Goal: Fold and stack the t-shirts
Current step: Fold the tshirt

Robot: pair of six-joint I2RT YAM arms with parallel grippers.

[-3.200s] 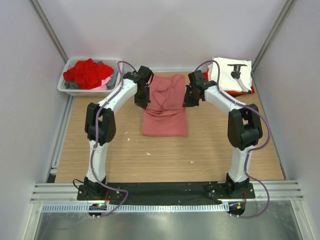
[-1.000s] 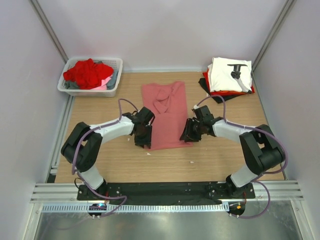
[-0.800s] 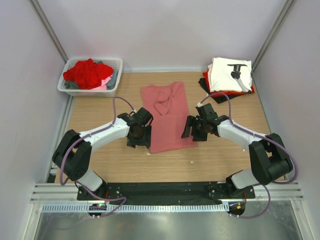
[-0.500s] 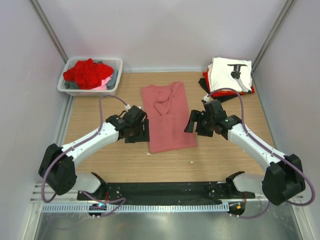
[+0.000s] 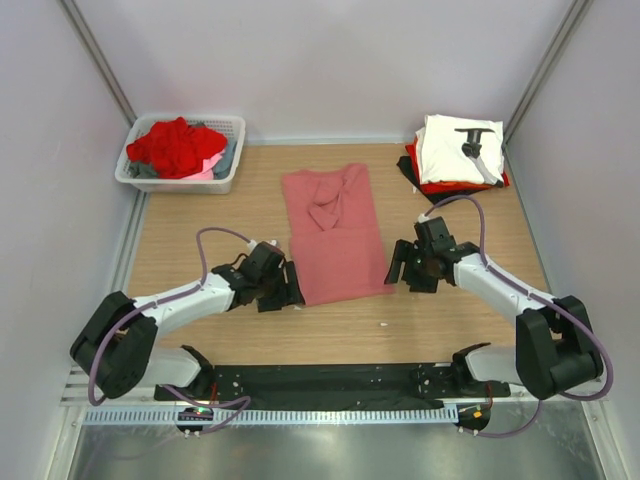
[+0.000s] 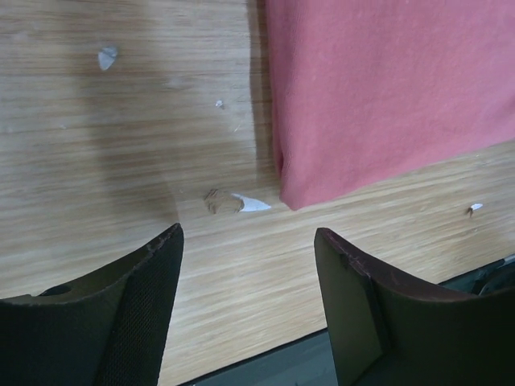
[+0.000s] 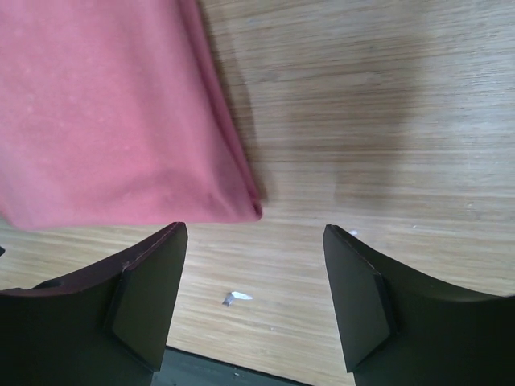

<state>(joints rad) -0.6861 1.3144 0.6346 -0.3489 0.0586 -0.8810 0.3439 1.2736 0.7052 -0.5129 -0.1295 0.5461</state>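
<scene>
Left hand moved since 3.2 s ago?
Yes. The left hand came away from the basket toward the arm bases; it now sits open beside the pink t-shirt's near-left corner.

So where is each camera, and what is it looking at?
Top external: above and behind, looking down; shows the left arm, right arm, pink t-shirt, basket and folded stack.
Left wrist: on the left arm, facing down at the shirt's near left corner; the open left gripper shows.
Right wrist: on the right arm, facing down at the near right corner; the open right gripper shows.
Shared: all three see the pink t-shirt.
</scene>
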